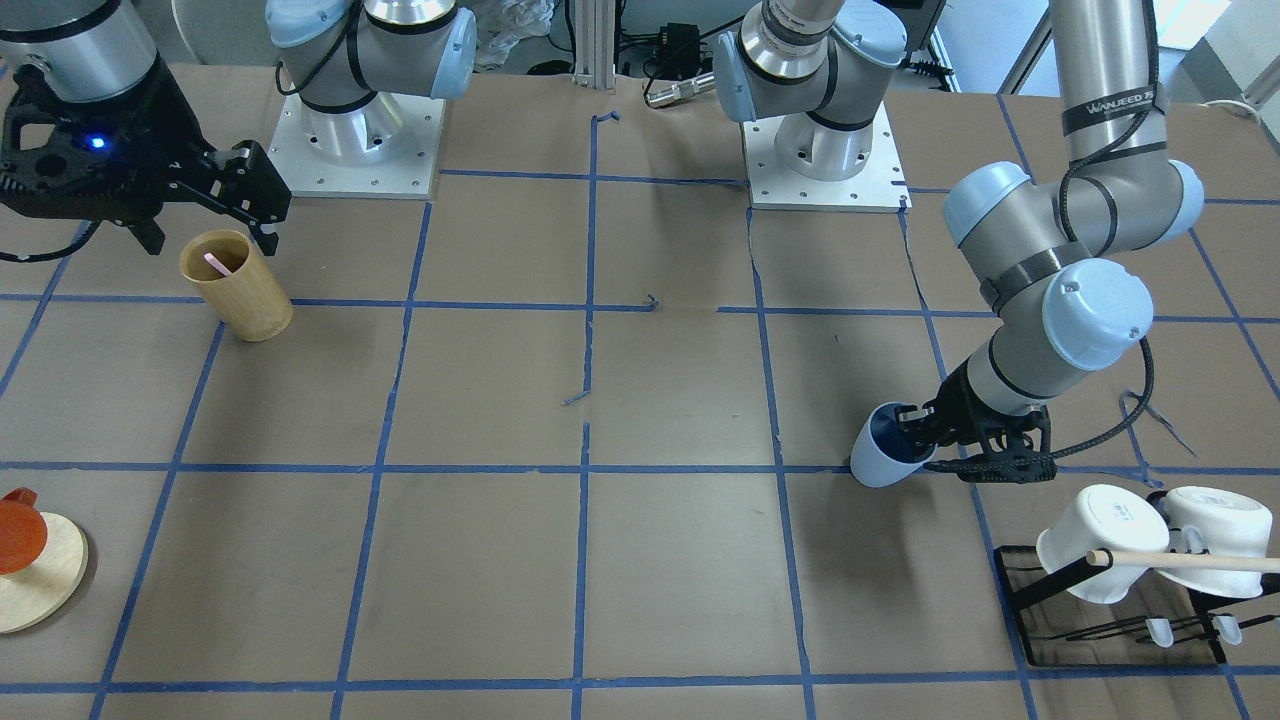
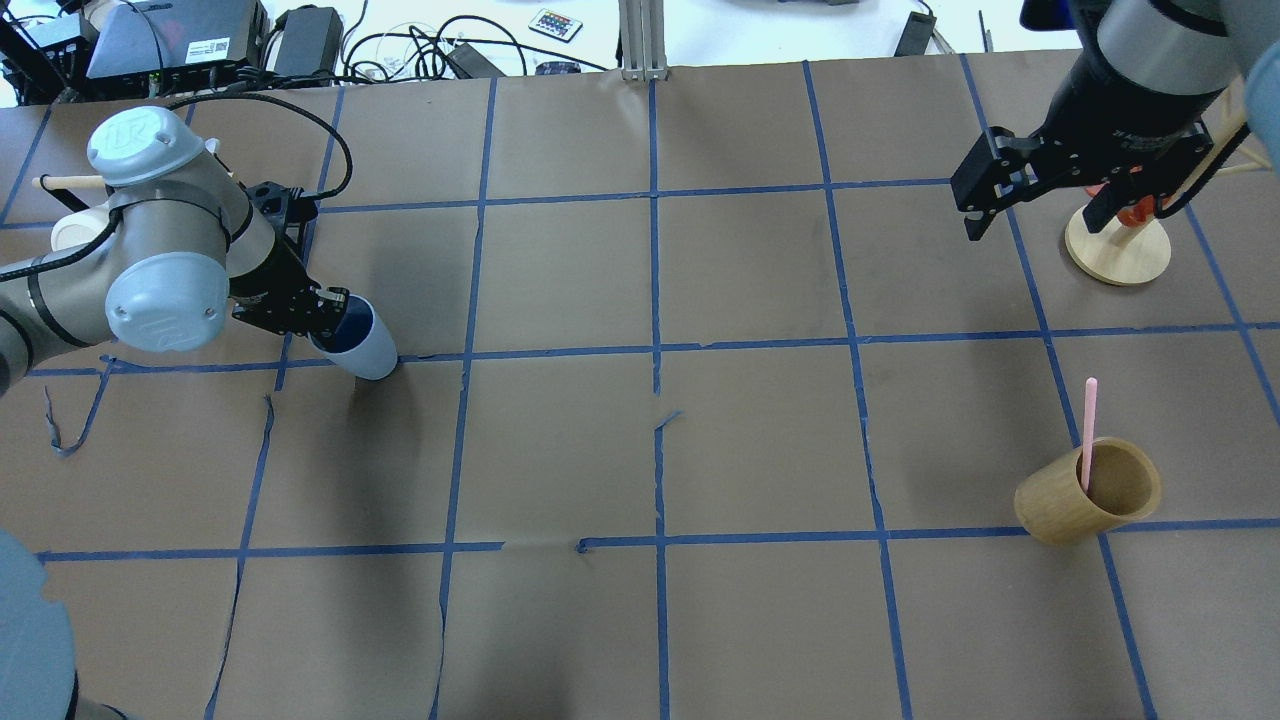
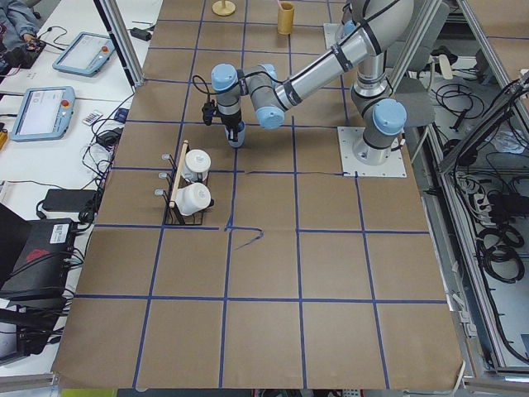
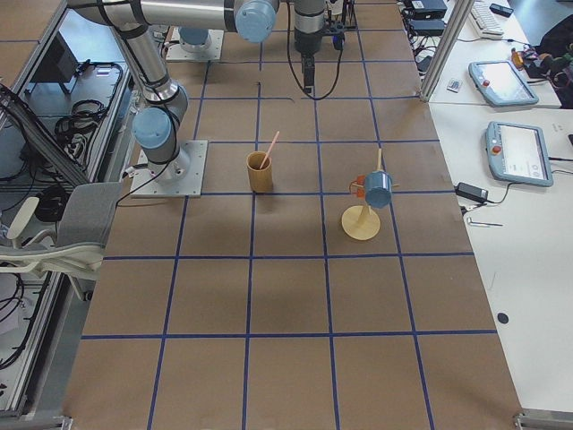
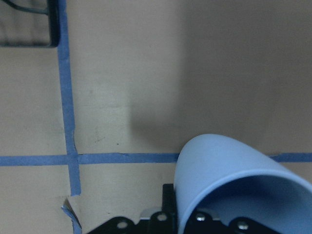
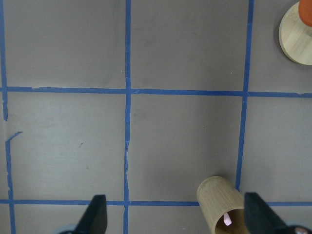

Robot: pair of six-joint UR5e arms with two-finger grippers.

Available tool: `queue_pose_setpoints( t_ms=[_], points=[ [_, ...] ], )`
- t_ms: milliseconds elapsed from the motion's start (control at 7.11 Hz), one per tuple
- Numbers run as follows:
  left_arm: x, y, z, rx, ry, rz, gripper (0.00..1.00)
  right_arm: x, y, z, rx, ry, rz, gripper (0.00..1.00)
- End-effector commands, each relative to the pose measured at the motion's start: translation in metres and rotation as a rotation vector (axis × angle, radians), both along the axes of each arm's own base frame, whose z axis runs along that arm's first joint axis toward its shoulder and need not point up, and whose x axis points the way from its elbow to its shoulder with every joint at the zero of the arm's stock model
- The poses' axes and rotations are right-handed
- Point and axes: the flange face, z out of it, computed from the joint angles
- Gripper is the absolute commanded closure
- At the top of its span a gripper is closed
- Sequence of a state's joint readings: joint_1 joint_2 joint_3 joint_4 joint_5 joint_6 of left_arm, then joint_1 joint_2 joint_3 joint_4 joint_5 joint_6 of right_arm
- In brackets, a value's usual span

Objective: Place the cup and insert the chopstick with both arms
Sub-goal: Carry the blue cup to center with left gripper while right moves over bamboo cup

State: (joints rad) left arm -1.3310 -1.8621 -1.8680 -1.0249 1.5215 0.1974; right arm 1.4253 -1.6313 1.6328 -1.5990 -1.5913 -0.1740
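My left gripper (image 1: 915, 430) is shut on the rim of the light-blue cup (image 1: 882, 458), one finger inside it. It holds the cup tilted, base low over the table, beside a blue tape line. The cup also shows in the overhead view (image 2: 362, 342) and the left wrist view (image 5: 229, 170). The pale-pink chopstick (image 2: 1088, 430) stands leaning in a tan bamboo cup (image 2: 1085, 495) on the robot's right side. My right gripper (image 2: 975, 200) is open and empty, raised above the table. In its wrist view (image 6: 175, 219) the bamboo cup (image 6: 219, 202) lies between its fingers.
A black rack (image 1: 1110, 620) with white mugs (image 1: 1100, 540) and a wooden dowel (image 1: 1190, 562) stands close to my left arm. A round wooden stand (image 2: 1118, 250) with an orange piece is under my right arm. Blue tape lines cross the brown table (image 2: 650, 450).
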Motion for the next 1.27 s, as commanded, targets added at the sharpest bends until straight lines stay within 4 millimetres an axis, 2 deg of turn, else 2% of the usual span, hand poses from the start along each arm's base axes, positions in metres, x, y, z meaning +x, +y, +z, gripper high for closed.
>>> queue_pose_setpoints(
  t_ms=[0,141,281,422,562,703,844,984,1125],
  points=[
    [-0.084,0.003,0.033,-0.021,0.002,0.058,1.00,-0.028,0.003,-0.024,0.052,0.011,-0.060,0.00],
    [-0.131,0.008,0.039,-0.027,0.001,0.093,1.00,-0.038,0.007,-0.039,0.091,0.046,-0.070,0.00],
    [-0.190,0.019,0.031,-0.011,0.009,0.207,1.00,-0.038,0.012,-0.055,0.128,0.050,-0.074,0.00],
    [-0.248,0.027,0.034,-0.022,0.022,0.258,1.00,-0.037,0.018,-0.071,0.160,0.045,-0.072,0.00],
    [-0.290,0.028,0.036,-0.034,0.030,0.226,1.00,-0.036,0.024,-0.090,0.189,0.046,-0.068,0.00],
    [-0.324,0.023,0.046,-0.085,0.047,0.182,1.00,-0.040,0.028,-0.102,0.211,0.057,-0.070,0.00],
    [-0.355,0.034,0.035,-0.074,0.047,0.152,1.00,-0.049,0.032,-0.110,0.239,0.089,-0.083,0.00],
    [-0.365,0.042,0.017,-0.049,0.029,0.124,1.00,-0.054,0.036,-0.119,0.257,0.084,-0.098,0.00],
    [-0.362,0.046,0.025,-0.059,0.029,0.096,1.00,-0.054,0.039,-0.126,0.271,0.081,-0.097,0.00]
  ],
)
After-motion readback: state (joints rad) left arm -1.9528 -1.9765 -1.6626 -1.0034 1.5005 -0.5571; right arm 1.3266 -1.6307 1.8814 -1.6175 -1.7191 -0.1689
